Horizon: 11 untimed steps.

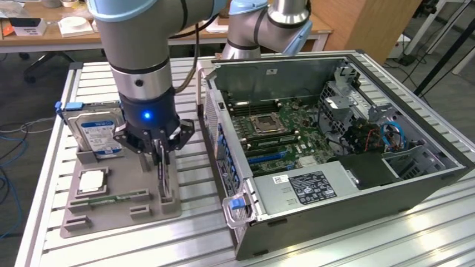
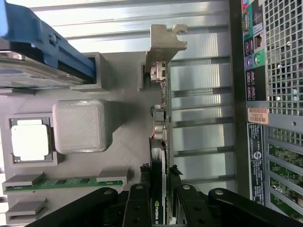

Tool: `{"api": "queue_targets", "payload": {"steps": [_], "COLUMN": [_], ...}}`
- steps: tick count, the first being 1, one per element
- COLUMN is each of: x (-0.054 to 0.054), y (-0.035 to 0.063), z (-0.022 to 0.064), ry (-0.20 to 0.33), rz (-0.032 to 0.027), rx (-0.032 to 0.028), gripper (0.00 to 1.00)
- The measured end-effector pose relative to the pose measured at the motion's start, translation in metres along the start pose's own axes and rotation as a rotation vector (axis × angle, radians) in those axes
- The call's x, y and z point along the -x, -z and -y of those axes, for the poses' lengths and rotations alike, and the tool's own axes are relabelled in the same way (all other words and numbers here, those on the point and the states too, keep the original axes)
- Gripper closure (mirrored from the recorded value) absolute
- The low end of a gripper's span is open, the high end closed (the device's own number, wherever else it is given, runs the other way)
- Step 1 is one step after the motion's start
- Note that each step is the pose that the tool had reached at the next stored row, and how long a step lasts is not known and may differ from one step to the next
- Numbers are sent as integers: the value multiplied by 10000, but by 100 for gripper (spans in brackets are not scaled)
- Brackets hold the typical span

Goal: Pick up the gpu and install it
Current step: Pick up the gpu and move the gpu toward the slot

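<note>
my hand (image 1: pixel 162 158) (image 2: pixel 160 176) is closed on the gpu (image 1: pixel 164 186) (image 2: pixel 161 118), a finger pressed to each face of the card. the gpu stands on edge in its slot in the grey holder tray (image 1: pixel 111 217), on the side of the tray nearest the open computer case (image 1: pixel 415 183), its silver bracket (image 2: pixel 164 45) at the end away from my fingers. the tray lies on the slatted counter (image 1: pixel 356 245) toward the exterior view's left, also carrying the hard drive (image 1: pixel 93 133), a processor (image 1: pixel 90 181) and a green memory stick (image 1: pixel 119 198).
</note>
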State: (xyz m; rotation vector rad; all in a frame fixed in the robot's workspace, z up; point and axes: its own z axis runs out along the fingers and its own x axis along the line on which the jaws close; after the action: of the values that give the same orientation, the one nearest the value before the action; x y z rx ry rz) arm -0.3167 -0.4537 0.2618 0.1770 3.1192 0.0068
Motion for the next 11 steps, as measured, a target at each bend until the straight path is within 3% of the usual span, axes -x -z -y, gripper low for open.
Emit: {"api": "queue_targets", "payload": {"steps": [11], "x": [4], "y": [230], "z": [-1], "ry": [0], "rz": [0], "rx": [-1], "gripper": [74]}}
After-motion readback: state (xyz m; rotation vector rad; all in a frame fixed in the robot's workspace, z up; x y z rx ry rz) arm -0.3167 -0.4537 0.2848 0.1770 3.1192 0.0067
